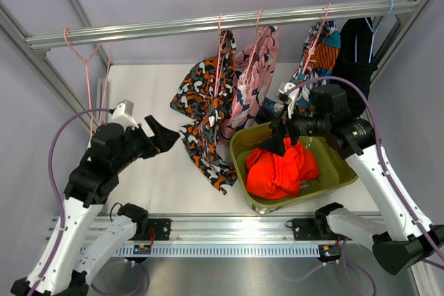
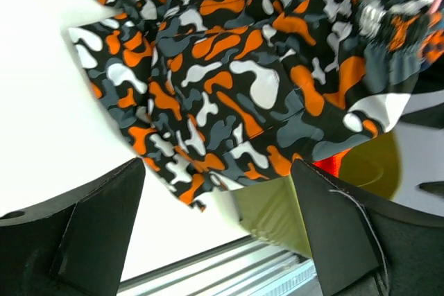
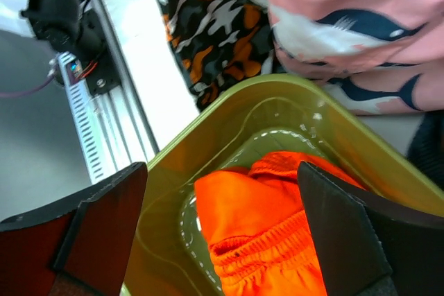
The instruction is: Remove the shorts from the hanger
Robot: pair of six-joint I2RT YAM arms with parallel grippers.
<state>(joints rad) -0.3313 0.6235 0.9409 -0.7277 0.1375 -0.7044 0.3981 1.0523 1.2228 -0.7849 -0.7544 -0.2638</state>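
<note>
The left fingers point(image 1: 164, 136) stand open over the surface's left half, just beside the patterned garment point(image 1: 203, 119). Toward the near right corner, the shorts point(image 1: 281, 170) lie crumpled in the green tub point(image 1: 238, 152), just under the open right fingers point(image 1: 284, 142).

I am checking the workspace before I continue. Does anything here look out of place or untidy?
Yes. The orange shorts lie crumpled in the green tub, and one pink hanger hangs bare at the left end of the rail. The camouflage garment seems to trail onto the table.
</note>
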